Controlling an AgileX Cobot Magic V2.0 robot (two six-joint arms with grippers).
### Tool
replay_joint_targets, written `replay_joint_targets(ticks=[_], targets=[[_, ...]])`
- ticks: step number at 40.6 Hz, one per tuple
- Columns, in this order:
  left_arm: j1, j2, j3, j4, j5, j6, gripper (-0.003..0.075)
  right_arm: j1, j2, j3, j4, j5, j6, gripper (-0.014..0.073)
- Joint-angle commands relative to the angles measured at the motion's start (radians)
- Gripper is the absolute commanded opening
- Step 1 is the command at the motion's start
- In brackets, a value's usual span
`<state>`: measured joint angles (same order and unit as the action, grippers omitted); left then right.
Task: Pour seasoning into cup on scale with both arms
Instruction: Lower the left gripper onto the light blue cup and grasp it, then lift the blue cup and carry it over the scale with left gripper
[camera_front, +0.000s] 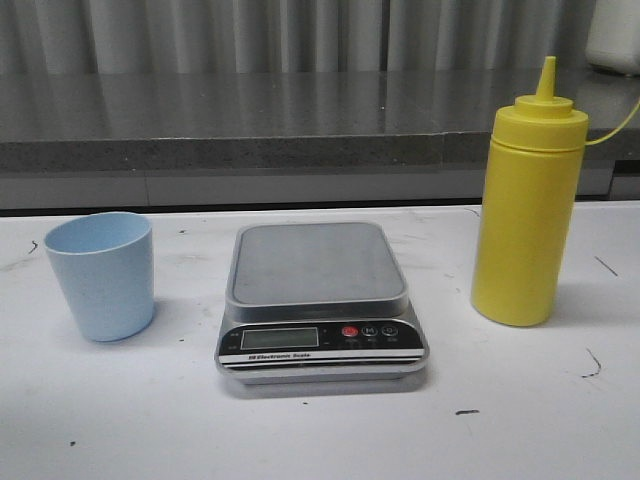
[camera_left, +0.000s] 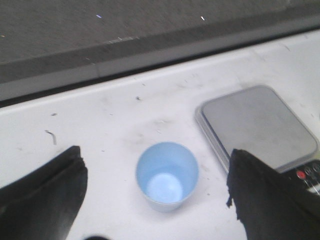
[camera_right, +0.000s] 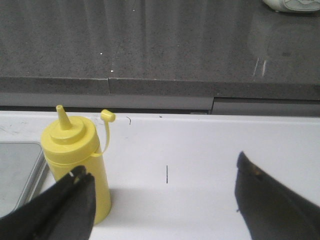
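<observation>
Claw left (camera_left: 157, 200) spread wide, empty, dark matte fingers (camera_left: 45, 195) well higher than pale blue tapered plastic cup (camera_left: 167, 175) standing on white scuffed table (camera_front: 120, 420). Claw right (camera_right: 162, 205) wide, empty, near yellow squeeze bottle (camera_right: 77, 160), cone nozzle, upright. Flat silver scale (camera_front: 318, 290) between cup and bottle, square platform bare.

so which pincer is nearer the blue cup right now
Left. The left pincer is open with the cup standing well below its fingers. The right pincer is open over by the yellow bottle, on the far side of the scale.
</observation>
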<state>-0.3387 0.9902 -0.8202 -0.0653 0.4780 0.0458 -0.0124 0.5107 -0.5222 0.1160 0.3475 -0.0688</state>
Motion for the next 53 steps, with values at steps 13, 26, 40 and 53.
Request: replay_joint_targets(ticks=[13, 26, 40, 53], targets=[[-0.137, 0.475, -0.356, 0.026, 0.275, 0.005, 0.0545, -0.004, 0.007, -0.039, 0.005, -0.081, -0.002, 0.0591], [-0.137, 0.731, -0.46, 0.026, 0.352, 0.005, 0.054, -0.004, 0.007, -0.039, 0.005, -0.081, -0.002, 0.0591], [-0.137, 0.781, -0.469, 0.026, 0.358, 0.005, 0.0082, -0.004, 0.007, -0.039, 0.005, -0.081, -0.002, 0.0591], [-0.137, 0.781, -0.552, 0.071, 0.469, 0.005, -0.002, -0.004, 0.007, -0.039, 0.005, -0.082, -0.002, 0.0591]])
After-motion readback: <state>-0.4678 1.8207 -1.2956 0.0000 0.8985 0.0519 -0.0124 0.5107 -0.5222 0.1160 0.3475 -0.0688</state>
